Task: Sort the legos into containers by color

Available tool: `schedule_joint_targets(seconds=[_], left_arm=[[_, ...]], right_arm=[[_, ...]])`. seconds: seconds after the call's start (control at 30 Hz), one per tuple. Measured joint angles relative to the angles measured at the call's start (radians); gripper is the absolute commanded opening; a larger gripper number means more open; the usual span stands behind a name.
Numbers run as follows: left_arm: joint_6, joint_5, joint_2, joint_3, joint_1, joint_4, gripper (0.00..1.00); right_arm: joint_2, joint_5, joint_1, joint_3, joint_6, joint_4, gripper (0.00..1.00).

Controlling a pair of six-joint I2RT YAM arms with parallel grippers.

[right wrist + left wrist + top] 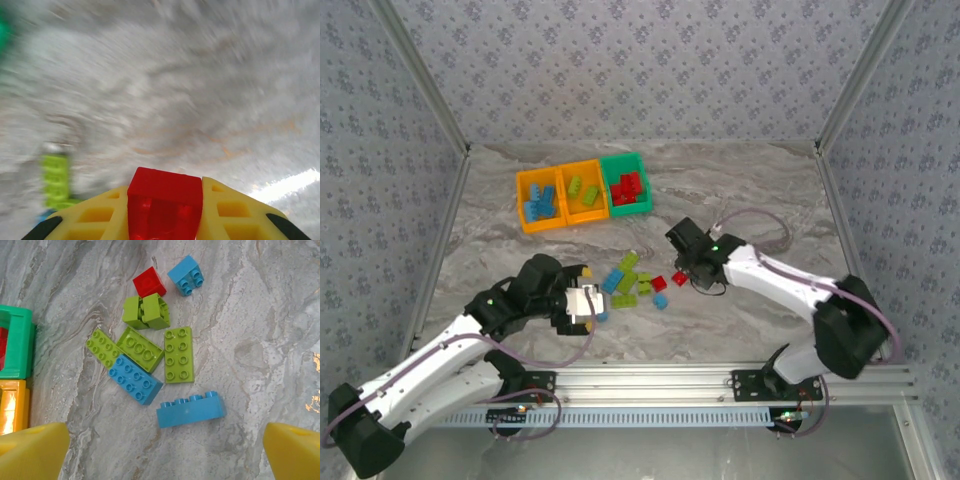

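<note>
Red plastic is clamped between the right fingers [230, 212]: a small red brick [165, 202] is pinched by its sides, just right of the loose legos [632, 280] scattered on the marbled grey table [750, 190]. It is lifted off the table, though the right wrist view is blurred.

The left fingers [30, 452] are spread wide and nothing is held between them; they are poised at the near-left side of the pile. Beneath them a long blue brick [190, 410] is lying on its side, with a second blue brick [135, 379] and three flat lime green bricks [179, 354] just beyond it, some touching. Farther off, two green bricks [146, 311] are pressed together, and a second red brick [149, 282] and a small blue brick [186, 274] are set at the far end.

The containers [608, 190] are joined in a row behind the pile: blue bricks are held in the left orange bin [545, 227], green ones in the middle orange bin [588, 217], red ones in the green bin [631, 210].
</note>
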Motion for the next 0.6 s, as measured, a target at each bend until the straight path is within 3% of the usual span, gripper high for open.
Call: schedule_joint_targets(seconds=[0.1,0.2,0.4,0.6], left_arm=[[-0.003,-0.015,-0.010,-0.009,0.000,0.020,0.99],[-0.003,-0.024,-0.015,-0.018,0.000,0.035,0.99],[-0.003,-0.048,-0.021,-0.042,0.000,0.062,0.99],[-0.002,-0.074,-0.021,-0.055,0.000,0.071,0.99]], right_arm=[[-0.073,0.069,0.009,0.007,-0.228,0.155,0.20],[-0.028,0.073,0.010,0.064,-0.514,0.315,0.20],[0.277,0.047,0.004,0.319,-1.006,0.540,0.18],[0.584,0.052,-0.048,0.566,-1.252,0.621,0.16]])
